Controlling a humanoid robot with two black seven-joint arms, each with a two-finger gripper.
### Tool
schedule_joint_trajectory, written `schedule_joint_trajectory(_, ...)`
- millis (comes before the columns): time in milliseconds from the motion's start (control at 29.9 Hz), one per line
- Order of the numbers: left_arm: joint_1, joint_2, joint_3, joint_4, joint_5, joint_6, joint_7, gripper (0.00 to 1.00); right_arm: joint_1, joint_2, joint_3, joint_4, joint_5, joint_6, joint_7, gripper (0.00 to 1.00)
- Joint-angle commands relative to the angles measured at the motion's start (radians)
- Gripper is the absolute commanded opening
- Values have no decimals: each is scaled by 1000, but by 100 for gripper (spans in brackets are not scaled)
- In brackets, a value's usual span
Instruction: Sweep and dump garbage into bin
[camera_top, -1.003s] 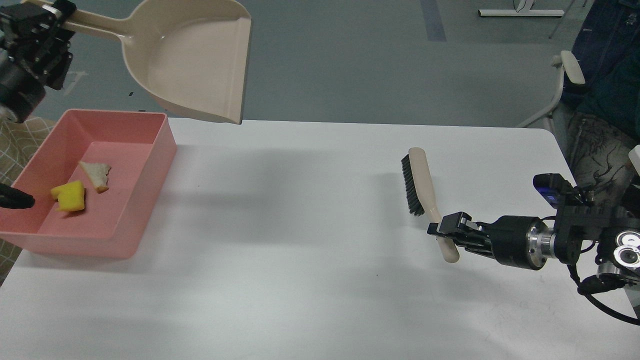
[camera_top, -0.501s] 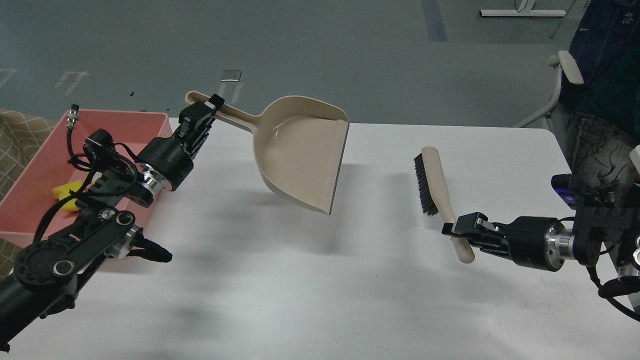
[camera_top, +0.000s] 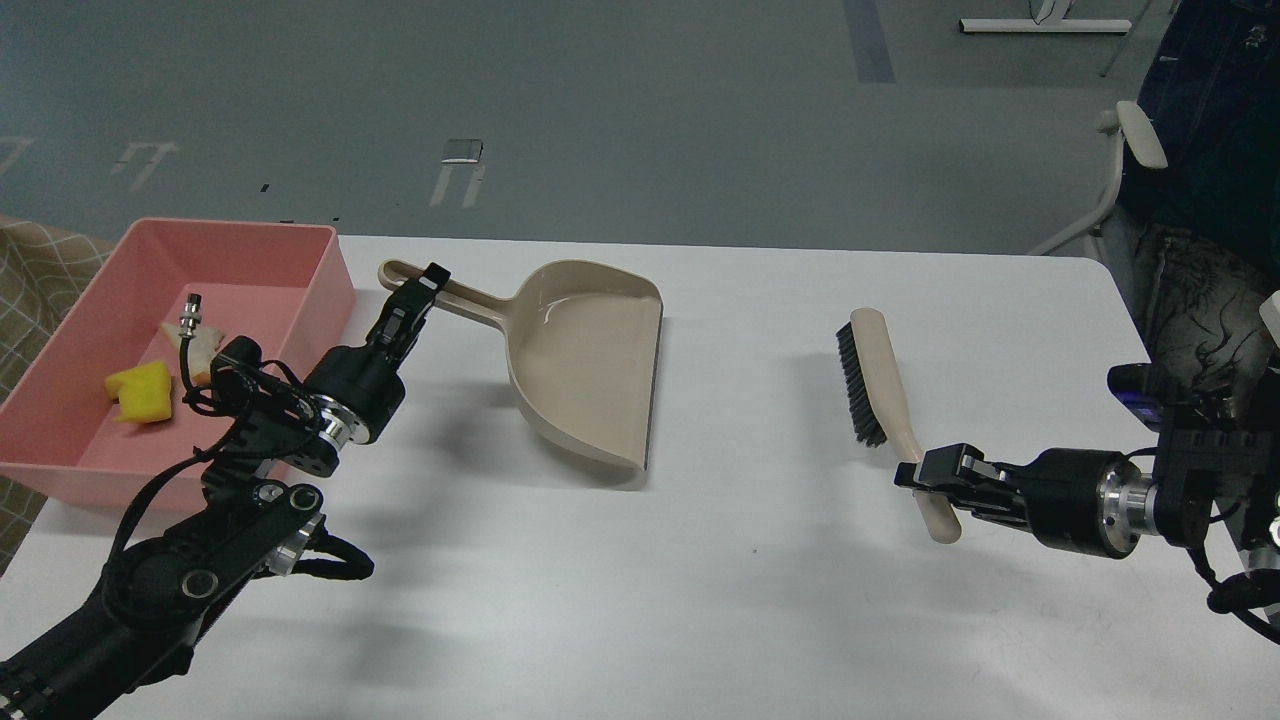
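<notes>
Two scraps, spongy yellow chunk (camera_top: 140, 391), in smooth pink tub (camera_top: 330, 275)

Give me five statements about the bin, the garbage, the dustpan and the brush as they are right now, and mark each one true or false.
1. The yellow chunk lies inside the pink bin. True.
2. The dustpan holds the bread slice. False: the pan is empty, and the slice is in the bin, partly hidden by the arm's cable.
3. The left pincer is shut on the dustpan's handle. True.
4. The brush lies free on the table. False: the right pincer grips its handle.
5. The dustpan is over the bin. False: it is low over the table, right of the bin.
</notes>
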Motion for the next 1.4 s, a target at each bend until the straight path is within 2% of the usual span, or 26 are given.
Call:
schedule_joint_trajectory(0, 8, -4, 1, 0, 9, 11, 0, 0, -9, 1, 1, 0, -1, 0, 0, 0)
schedule_joint_trajectory(301, 18, -5, 2, 0, 9, 24, 2, 0, -16, 5, -1, -3, -1, 0, 0, 5)
schedule_joint_trajectory(334, 18, -5, 2, 0, 9, 24, 3, 3, -18, 5, -1, -3, -1, 0, 0, 5)
schedule_joint_trajectory(368, 20, -5, 2, 0, 7, 24, 3, 11, -18, 9, -2, -4, -1, 0, 0, 6)
schedule_joint_trajectory(434, 20, -7, 2, 0, 7, 24, 6, 17, -24, 9, -2, -4, -1, 0, 0, 7)
schedule_joint_trajectory(501, 20, -7, 4, 0, 6, 24, 6, 26, -30, 12, -1, -9, -1, 0, -1, 8)
schedule_joint_trajectory(602, 21, -15, 8, -1, -1, 24, 5, 48, -30, 16, -1, -18, -1, 0, -1, 11)
schedule_joint_trajectory(635, 21, -16, 7, -1, -5, 22, 5, 57, -30, 16, -1, -18, -1, 0, 0, 12)
schedule_joint_trajectory(668, 21, -16, 7, -1, -11, 24, 5, 75, -30, 16, -1, -21, -1, 0, 0, 13)
schedule_joint_trajectory(769, 23, -18, 8, -1, -13, 22, 11, 97, -30, 16, -1, -24, -1, 0, -1, 22)
schedule_joint_trajectory(902, 23, -22, 8, -3, -13, 13, 13, 98, -30, 21, -1, -30, -1, 0, -1, 34)
schedule_joint_trajectory(969, 23, -22, 21, -3, -13, 11, 13, 98, -28, 24, 1, -35, -1, 0, -1, 44)
schedule_joint_trajectory(1170, 23, -12, 53, -12, -13, 10, 11, 98, -30, 24, 2, -36, -1, 0, -1, 55)
schedule_joint_trajectory(1237, 34, -5, 58, -15, -13, 2, 10, 98, -28, 24, 5, -35, 1, 0, -1, 63)
schedule_joint_trajectory(1303, 38, -2, 58, -18, -13, -4, 11, 98, -30, 24, 7, -35, 1, 0, -1, 66)
schedule_joint_trajectory(1370, 38, 2, 58, -21, -13, -15, 11, 98, -30, 19, 11, -33, 1, 0, -1, 75)
